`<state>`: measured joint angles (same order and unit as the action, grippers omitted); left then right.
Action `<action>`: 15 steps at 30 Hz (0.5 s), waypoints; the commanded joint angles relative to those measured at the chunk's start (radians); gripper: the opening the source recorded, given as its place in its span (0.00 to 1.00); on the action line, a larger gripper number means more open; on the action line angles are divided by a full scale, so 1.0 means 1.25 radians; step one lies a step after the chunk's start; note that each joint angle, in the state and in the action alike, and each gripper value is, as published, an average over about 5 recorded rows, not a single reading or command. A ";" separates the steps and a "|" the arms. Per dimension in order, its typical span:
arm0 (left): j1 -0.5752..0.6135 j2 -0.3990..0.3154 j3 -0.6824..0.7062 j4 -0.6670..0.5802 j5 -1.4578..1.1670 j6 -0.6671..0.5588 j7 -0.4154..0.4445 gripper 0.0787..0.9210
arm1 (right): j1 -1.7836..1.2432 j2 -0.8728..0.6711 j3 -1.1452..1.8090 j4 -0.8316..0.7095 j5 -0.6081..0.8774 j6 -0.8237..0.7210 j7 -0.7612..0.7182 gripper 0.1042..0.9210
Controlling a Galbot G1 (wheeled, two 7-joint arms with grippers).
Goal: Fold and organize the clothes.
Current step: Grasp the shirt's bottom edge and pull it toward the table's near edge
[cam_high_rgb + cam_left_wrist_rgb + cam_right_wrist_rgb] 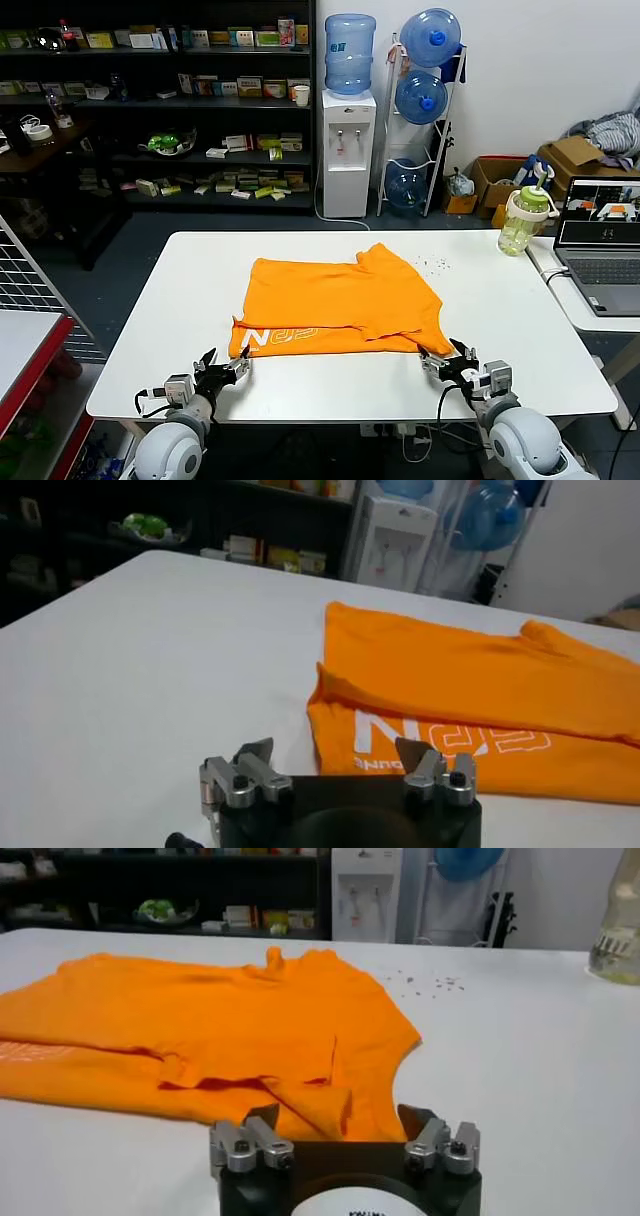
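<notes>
The orange T-shirt (340, 305) lies folded mid-table (540, 330). The left hand (222, 372) sits spread empty at its seven o'clock corner; the right hand (447, 360), fingers apart, at five o'clock.

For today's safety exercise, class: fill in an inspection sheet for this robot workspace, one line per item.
Surface: white table, small dark specks near its far side.
Job's things: orange T-shirt partly folded, white lettering showing at the near edge.
Clutter: green bottle, laptop on the right.
Grippers: left pincer and right pincer open, at the shirt's near corners.
Cables: grey lead to the laptop.
Surroundings: shelves, water dispenser, cardboard boxes.
</notes>
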<state>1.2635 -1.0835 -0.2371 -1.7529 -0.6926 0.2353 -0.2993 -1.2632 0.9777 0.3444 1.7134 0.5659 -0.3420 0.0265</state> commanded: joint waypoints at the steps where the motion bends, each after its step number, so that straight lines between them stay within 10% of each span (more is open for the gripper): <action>1: 0.000 -0.007 0.002 0.007 0.004 -0.001 -0.005 0.87 | -0.019 -0.007 0.004 0.001 -0.001 -0.002 -0.006 0.69; 15: -0.007 -0.015 0.010 0.029 0.028 -0.004 -0.011 0.45 | -0.020 -0.010 0.011 -0.003 0.006 -0.001 0.006 0.20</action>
<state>1.2539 -1.0997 -0.2250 -1.7212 -0.6633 0.2311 -0.3122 -1.2816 0.9676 0.3573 1.7114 0.5747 -0.3424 0.0330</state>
